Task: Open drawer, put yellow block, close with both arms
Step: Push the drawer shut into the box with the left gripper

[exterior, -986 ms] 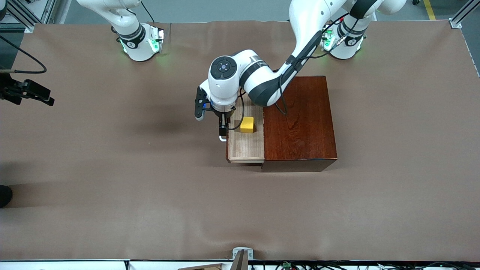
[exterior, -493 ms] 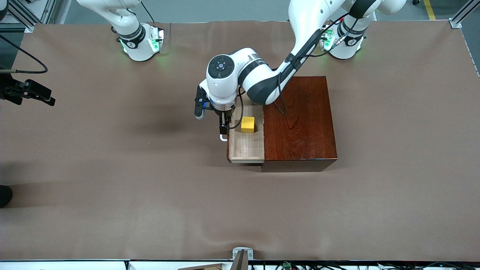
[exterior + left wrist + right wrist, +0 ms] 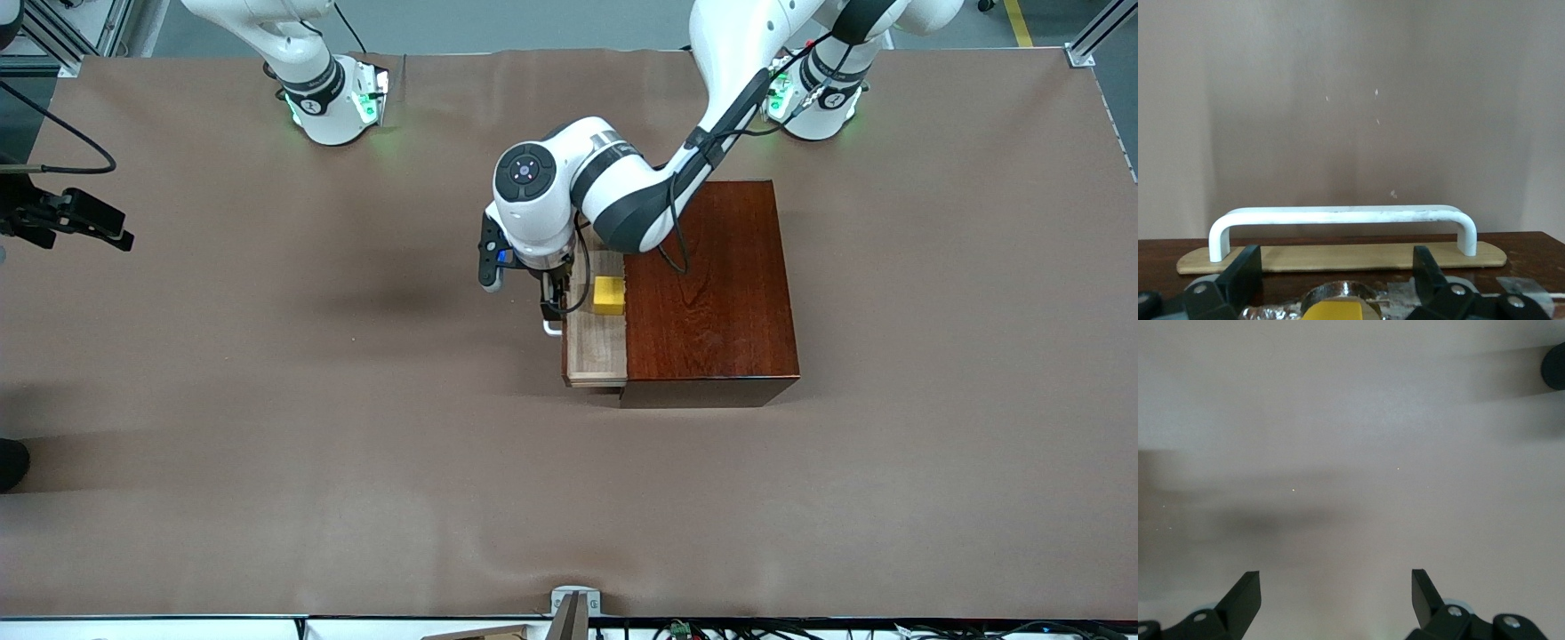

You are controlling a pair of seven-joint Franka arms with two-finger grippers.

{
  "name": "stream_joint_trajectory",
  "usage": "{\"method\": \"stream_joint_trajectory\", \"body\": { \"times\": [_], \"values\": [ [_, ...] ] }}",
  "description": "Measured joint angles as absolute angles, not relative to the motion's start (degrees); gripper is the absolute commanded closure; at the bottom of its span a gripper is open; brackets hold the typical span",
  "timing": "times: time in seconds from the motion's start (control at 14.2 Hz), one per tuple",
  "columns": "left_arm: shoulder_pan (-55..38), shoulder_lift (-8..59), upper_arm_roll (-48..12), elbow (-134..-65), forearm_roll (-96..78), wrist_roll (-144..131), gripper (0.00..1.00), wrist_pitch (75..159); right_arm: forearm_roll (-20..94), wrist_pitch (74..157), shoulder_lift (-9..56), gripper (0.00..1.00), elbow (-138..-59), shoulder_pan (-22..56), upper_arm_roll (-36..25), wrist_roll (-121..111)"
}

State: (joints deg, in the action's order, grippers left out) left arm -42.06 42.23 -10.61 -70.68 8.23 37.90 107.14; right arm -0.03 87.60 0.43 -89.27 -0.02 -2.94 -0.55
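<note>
With the yellow block (image 3: 609, 295) lying in the half-open drawer (image 3: 594, 351), we should push squarely on its handle (image 3: 1341, 217) with our open left hand (image 3: 553, 307), while the open right hand (image 3: 1335, 600) waits above bare counter (image 3: 267, 400).

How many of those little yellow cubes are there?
1. The yellow block sits in the half-open drawer, against the wooden box, beside the left gripper. Others could be hidden inside the box.
</note>
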Motion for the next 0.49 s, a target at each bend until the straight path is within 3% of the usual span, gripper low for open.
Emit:
{"method": "stream_joint_trajectory", "body": {
  "times": [0.49],
  "values": [
    [-42.0, 41.5, -9.2, -70.7, 11.8, 37.9, 0.0, 100.6, 0.0, 87.6, 0.4, 0.0, -89.3, 0.6, -3.0, -0.5]
  ]
}}
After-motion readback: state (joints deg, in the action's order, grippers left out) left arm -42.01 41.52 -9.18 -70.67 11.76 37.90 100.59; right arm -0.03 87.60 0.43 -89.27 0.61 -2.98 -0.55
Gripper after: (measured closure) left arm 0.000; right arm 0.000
